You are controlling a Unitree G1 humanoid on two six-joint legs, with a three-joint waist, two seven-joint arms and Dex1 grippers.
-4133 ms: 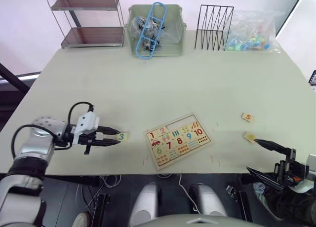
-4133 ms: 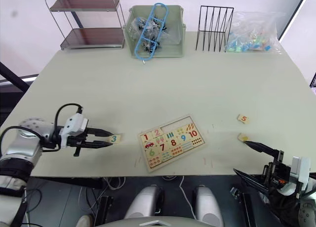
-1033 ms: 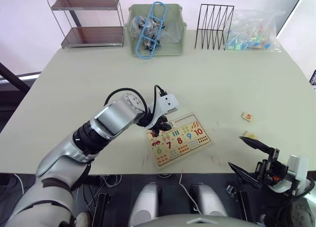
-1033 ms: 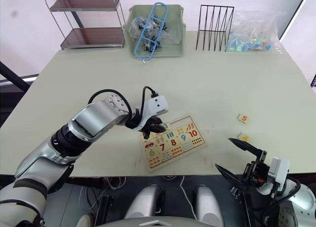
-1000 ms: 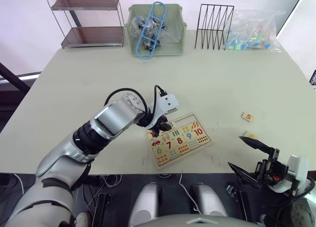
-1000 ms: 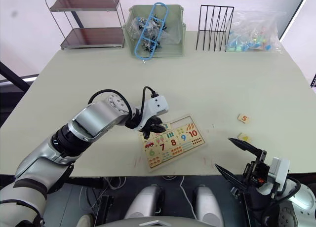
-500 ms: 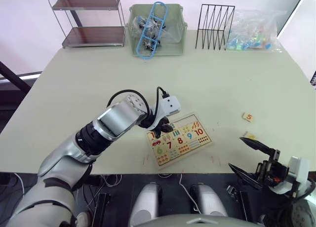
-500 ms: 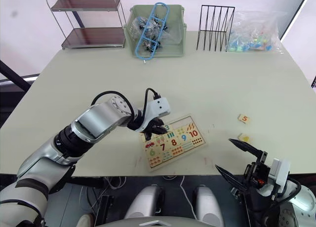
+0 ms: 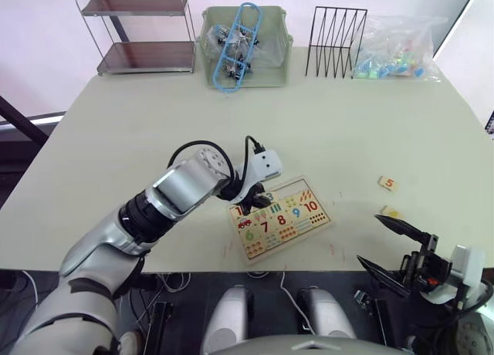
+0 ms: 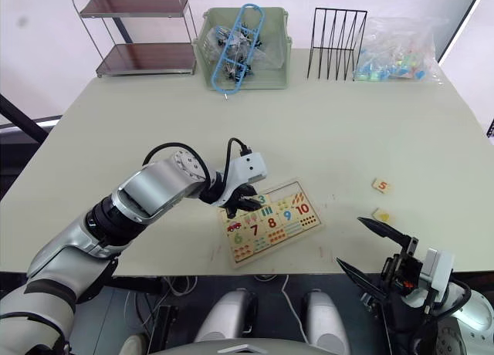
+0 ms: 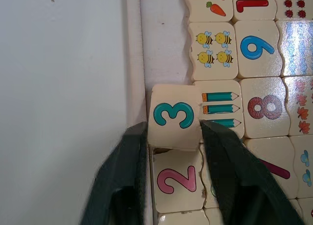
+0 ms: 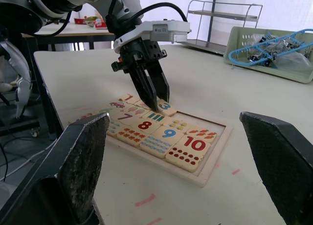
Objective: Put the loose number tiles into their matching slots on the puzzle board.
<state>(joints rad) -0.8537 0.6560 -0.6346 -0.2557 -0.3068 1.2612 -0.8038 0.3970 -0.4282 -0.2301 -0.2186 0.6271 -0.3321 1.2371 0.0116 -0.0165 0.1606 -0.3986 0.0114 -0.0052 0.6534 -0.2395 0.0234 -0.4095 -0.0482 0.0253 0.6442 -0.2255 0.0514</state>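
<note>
The puzzle board (image 9: 284,190) lies near the table's front edge, with 1 and 2 seated in its top row. My left gripper (image 9: 255,201) reaches over the board's top row. It is starting to open around the loose number tile 3 (image 11: 173,116), with one finger (image 11: 124,176) on each side. The tile rests in the row right next to the 2 (image 11: 177,180), slightly overlapping it. The slots (image 11: 164,49) beyond it are bare. Two more loose tiles lie on the table to the right: the 5 (image 9: 388,184) and another (image 9: 390,211). My right gripper (image 9: 388,245) hangs open off the front right edge, close to that second tile.
Along the table's back edge stand a two-tier shelf (image 9: 139,31), a green bin (image 9: 243,46) holding a blue hanger, a black wire rack (image 9: 334,31) and a clear bag of colourful pieces (image 9: 394,50). Bare tabletop surrounds the board.
My left gripper has carried the 3 tile from the table's left side onto the board's top row, and has barely shifted in the last second. The right gripper has moved slightly left, towards the board.
</note>
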